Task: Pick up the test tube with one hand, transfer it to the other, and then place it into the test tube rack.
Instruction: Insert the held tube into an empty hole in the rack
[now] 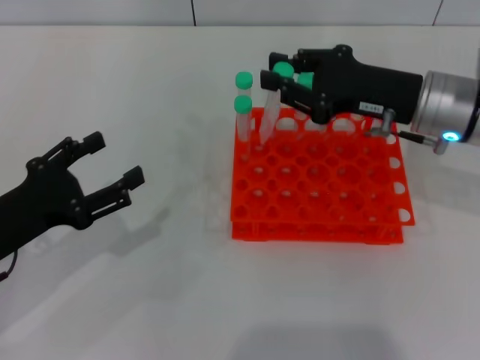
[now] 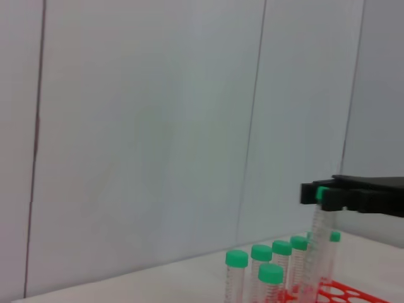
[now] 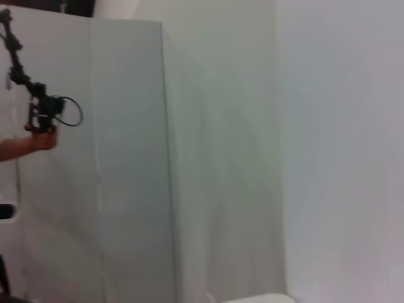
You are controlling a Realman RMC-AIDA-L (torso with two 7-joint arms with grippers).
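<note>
My right gripper (image 1: 279,71), black with a white label sticker, is shut on the green-capped test tube (image 1: 270,112) just under its cap. The tube hangs tilted over the back left part of the orange-red rack (image 1: 352,217). Its tip reaches the top tier; I cannot tell if it sits in a hole. The left wrist view shows the same gripper (image 2: 325,196) holding the tube (image 2: 317,252) above the rack (image 2: 341,295). My left gripper (image 1: 114,159) is open and empty, held well above the table well left of the rack.
Several other green-capped tubes stand in the rack's back rows: two (image 1: 242,105) at the left corner, others (image 1: 305,77) behind the right gripper. They also show in the left wrist view (image 2: 262,271). The right wrist view shows a wall and, at the left edge, a person's arm holding a black jointed device.
</note>
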